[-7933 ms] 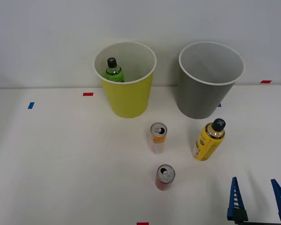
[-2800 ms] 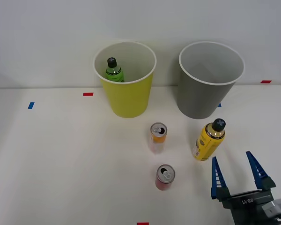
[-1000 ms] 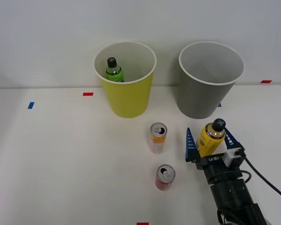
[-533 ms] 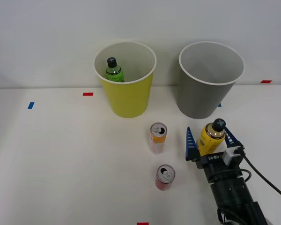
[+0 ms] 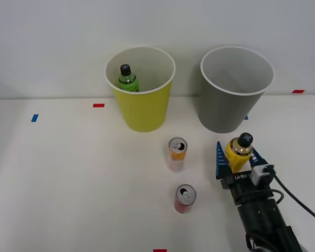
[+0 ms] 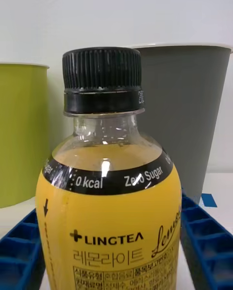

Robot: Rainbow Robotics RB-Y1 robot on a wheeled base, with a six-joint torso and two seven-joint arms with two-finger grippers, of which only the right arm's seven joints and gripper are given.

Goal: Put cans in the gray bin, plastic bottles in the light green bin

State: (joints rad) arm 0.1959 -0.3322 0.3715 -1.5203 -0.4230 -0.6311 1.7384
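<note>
Right gripper is standing at the right front part of the table, and its two blue fingers are closing around the yellow bottle, which is standing upright on the table between them. In the wrist view the same bottle is sitting between the ribbed fingers, and its black cap and the yellow label with printed text are facing the camera.

Going from the left, a blue tape mark and a red tape mark are lying on the table. Next, the green bin is standing at the back of the table, and the green bottle is standing inside it with the black cap up. The orange can is standing upright in front of the two bins, between them. The red can is standing nearer to the robot, well apart from the orange can. The gray bin is standing at the back right, just behind the yellow bottle. In the wrist view the gray bin is showing behind the cap, and the green bin is showing beside it.
</note>
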